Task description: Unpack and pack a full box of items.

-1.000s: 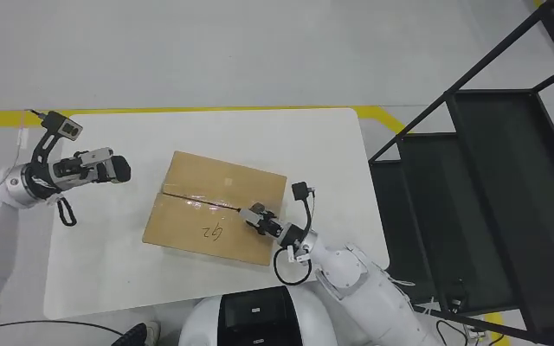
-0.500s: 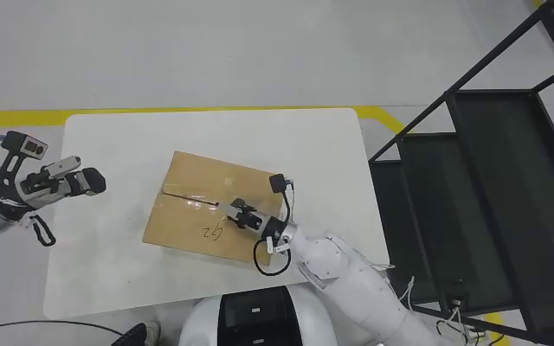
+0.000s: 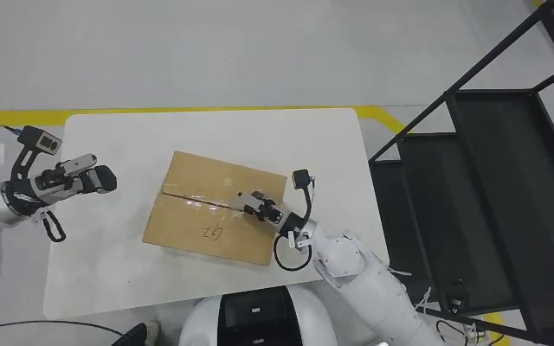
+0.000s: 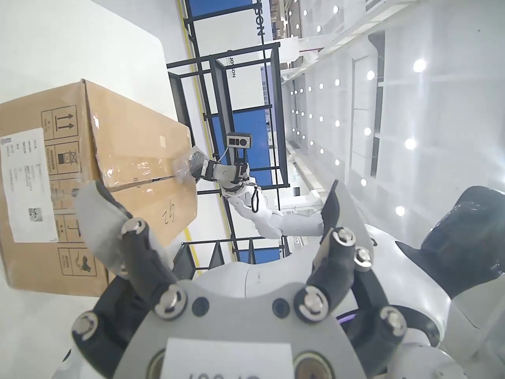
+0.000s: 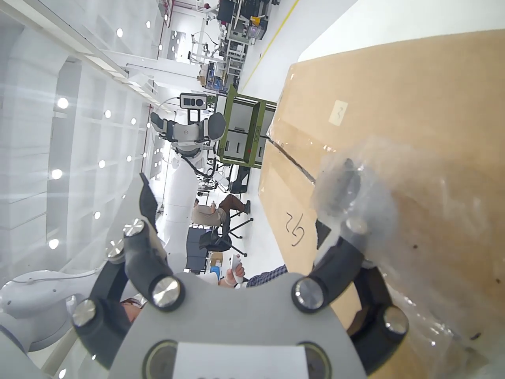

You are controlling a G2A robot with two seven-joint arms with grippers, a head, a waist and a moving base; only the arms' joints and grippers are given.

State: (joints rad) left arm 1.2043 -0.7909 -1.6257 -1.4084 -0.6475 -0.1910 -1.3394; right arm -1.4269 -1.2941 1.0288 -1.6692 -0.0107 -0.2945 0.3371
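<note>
On table (image 3: 329, 147), closed cardboard box (image 3: 186, 216), right gripper (image 3: 247, 201) open atop, left gripper (image 3: 106, 180) open

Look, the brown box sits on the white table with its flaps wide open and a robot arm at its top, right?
Not quite: the flaps are shut, meeting along a seam, as the top view shows. The box does sit on the white table with the right end effector at its top.

Top view looks down on the table (image 3: 112, 259); both wrist views (right one nearer) share the box (image 3: 186, 221).
</note>
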